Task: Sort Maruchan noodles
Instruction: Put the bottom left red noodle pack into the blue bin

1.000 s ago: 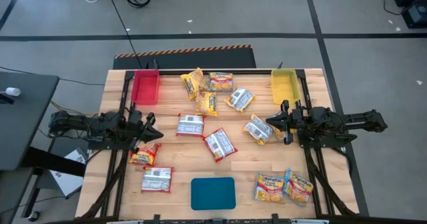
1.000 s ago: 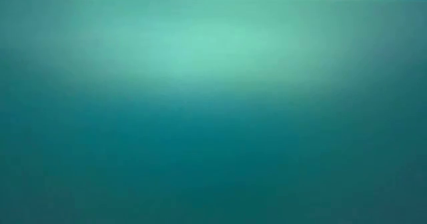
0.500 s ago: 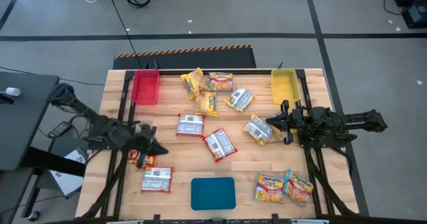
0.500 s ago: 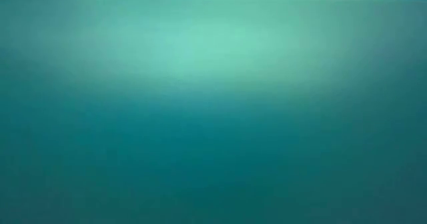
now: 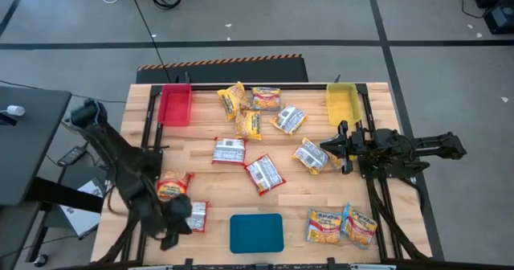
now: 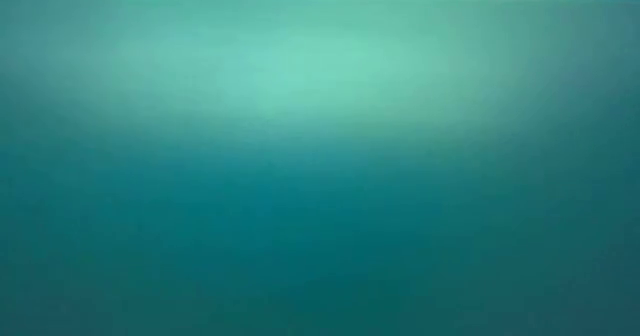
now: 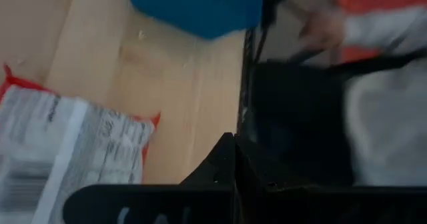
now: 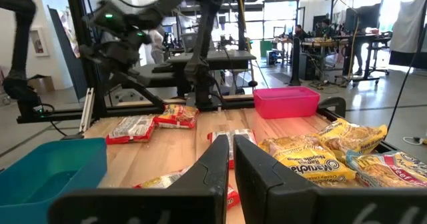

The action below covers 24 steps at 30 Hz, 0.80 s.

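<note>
Several Maruchan packets (image 5: 249, 124) lie flat and scattered over the wooden table. A silvery-backed, red-trimmed packet (image 5: 196, 214) and a yellow-red packet (image 5: 171, 186) lie at the near left. My left gripper (image 5: 181, 222) is shut and hangs over the near-left corner beside the silvery packet (image 7: 60, 151), pointing toward the teal tray. My right gripper (image 5: 324, 147) waits shut at the right side, next to a silvery packet (image 5: 312, 155). The low view shows only a teal blur.
A red bin (image 5: 175, 105) stands at the far left and a yellow bin (image 5: 342, 103) at the far right. The flat teal tray (image 5: 256, 232) lies at the near edge, with two more packets (image 5: 341, 225) to its right. People show in the room beyond.
My left arm has swung from the table's left-middle toward the near edge, turning as it went. Its gripper now hangs over the near-left corner by the silvery packet. The packets have stayed where they were.
</note>
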Each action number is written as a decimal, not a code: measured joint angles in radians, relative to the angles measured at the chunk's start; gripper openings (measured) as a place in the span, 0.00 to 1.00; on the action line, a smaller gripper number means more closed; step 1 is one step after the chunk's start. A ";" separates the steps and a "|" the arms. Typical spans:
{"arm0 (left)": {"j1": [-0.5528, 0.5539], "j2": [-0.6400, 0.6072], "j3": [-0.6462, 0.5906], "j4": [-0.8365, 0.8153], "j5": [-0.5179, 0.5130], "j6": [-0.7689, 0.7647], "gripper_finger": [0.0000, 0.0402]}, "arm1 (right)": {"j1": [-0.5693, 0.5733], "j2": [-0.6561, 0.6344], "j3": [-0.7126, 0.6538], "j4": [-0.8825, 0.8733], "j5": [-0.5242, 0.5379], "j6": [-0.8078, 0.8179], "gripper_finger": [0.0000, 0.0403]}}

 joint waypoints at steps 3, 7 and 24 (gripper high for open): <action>-0.007 0.104 0.131 -0.163 0.000 0.038 0.01 | 0.000 0.000 0.000 0.000 0.000 0.000 0.07; -0.001 0.202 0.236 -0.310 -0.021 0.122 0.04 | 0.000 0.000 0.000 0.000 0.000 0.000 0.07; 0.199 0.351 0.249 -0.430 0.051 0.406 0.50 | 0.000 0.000 0.000 0.000 0.000 0.000 0.07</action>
